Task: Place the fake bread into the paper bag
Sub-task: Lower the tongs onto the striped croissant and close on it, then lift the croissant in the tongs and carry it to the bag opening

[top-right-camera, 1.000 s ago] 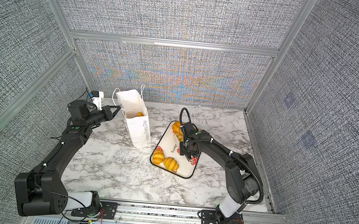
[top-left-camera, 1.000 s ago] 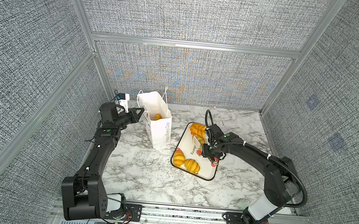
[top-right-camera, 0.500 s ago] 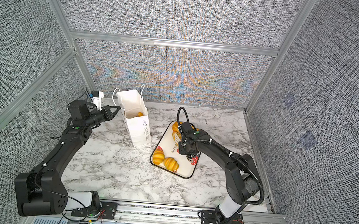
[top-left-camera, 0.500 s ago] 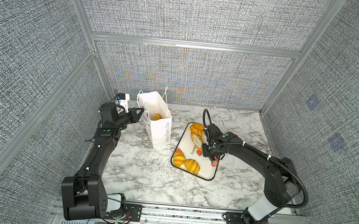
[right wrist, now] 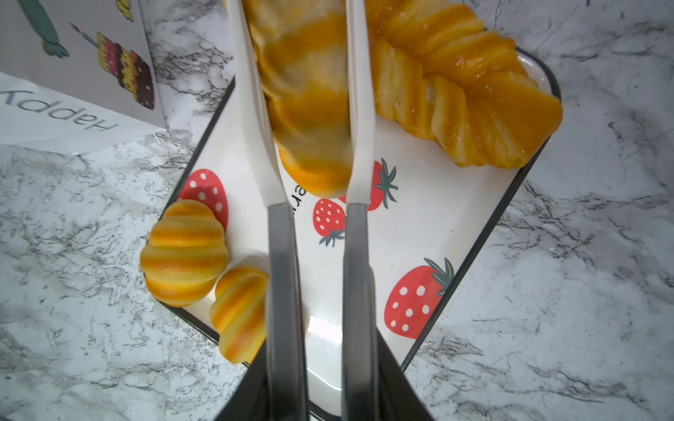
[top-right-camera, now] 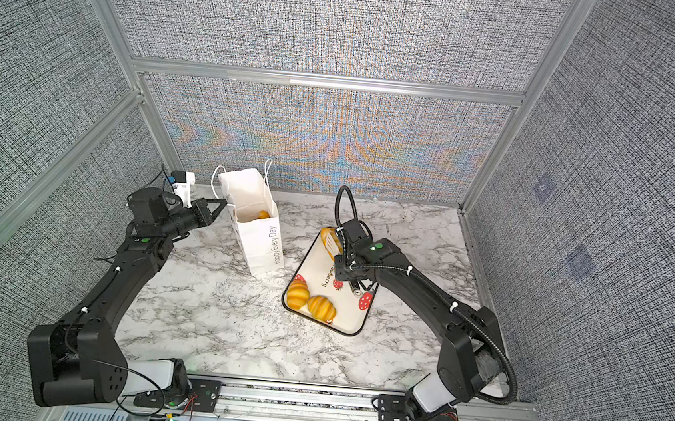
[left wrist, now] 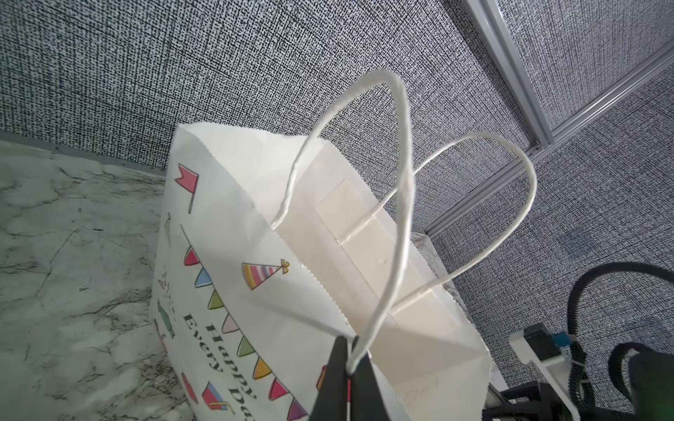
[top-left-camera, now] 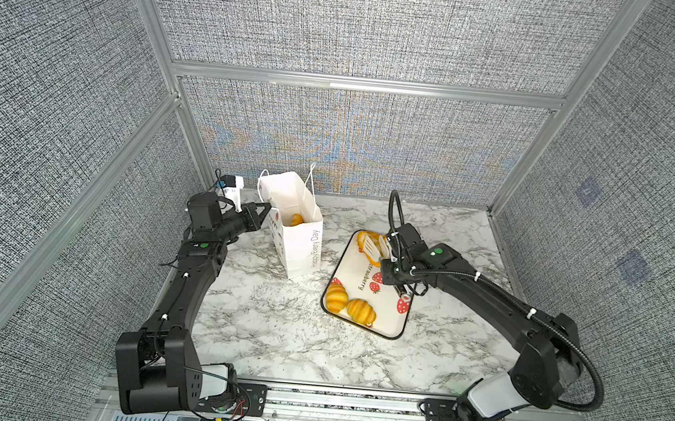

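The fake bread (right wrist: 310, 109) is glossy moulded toy pastry, so I judge it light, fairly firm and slick; a pinch on a rounded end could squirt it out, and the better hold is across the middle of its long sides. That is roughly where the tongs (right wrist: 359, 109) have it; their two white blades lie along either flank of one oblong piece above the tray (right wrist: 437, 218), though whether it is clear of the tray I cannot tell. The right tool (right wrist: 321, 386) is squeezed onto the grey handles of the tongs, nearly closed and gripping nothing else. Beside that piece lies the long braided loaf (right wrist: 467, 94); two small croissants (right wrist: 184, 255) sit together at the tray's near corner; one more piece (top-left-camera: 296, 219) lies inside the paper bag (top-left-camera: 298, 233). The bag stands upright and open near the far edge of the surface (top-left-camera: 274, 339), left of the tray and apart from it; being thin paper, it should buckle or tip easily. The left tool (left wrist: 348, 368) is fully closed on a cord handle (left wrist: 397, 182), close to the rim. The left arm (top-left-camera: 192, 282) reaches along the left edge with its wrist nearly level; the right arm (top-left-camera: 487, 295) stretches low from the near right corner, with its wrist over the tray.
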{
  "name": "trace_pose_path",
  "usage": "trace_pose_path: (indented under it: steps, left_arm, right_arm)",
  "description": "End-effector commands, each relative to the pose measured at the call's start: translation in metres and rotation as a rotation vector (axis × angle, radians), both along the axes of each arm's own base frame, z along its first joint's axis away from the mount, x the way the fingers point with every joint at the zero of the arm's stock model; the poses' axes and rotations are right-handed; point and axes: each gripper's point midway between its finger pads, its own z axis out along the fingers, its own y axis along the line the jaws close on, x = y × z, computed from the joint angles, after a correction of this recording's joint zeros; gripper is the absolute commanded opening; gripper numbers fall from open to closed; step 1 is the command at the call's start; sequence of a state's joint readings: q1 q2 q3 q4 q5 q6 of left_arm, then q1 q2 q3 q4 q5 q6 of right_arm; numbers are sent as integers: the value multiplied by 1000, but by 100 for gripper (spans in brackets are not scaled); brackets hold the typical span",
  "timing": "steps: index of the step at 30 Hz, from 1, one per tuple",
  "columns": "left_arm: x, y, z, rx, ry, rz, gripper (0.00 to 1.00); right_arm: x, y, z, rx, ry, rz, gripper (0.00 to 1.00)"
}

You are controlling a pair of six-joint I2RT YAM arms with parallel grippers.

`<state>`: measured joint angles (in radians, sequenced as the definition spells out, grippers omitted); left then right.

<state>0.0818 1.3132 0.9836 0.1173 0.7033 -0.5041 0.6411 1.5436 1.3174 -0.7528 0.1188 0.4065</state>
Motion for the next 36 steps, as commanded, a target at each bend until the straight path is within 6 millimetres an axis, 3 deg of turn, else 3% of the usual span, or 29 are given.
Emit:
trace_pose_path:
  steps: [1, 12, 23, 36]
  left_arm:
    - [1, 0, 3, 8, -23, -2, 0]
    - [0, 0, 4, 8, -24, -3, 0]
    - [0, 0, 5, 6, -26, -4, 0]
    - [-1, 0, 7, 4, -32, -5, 0]
  right_arm:
    - [3, 2, 19, 27, -46, -14, 33]
    - [2, 15, 76, 152, -147, 10, 33]
    - [-4, 44, 122, 340, -238, 103, 33]
    - [-16, 78, 160, 475, -316, 221, 33]
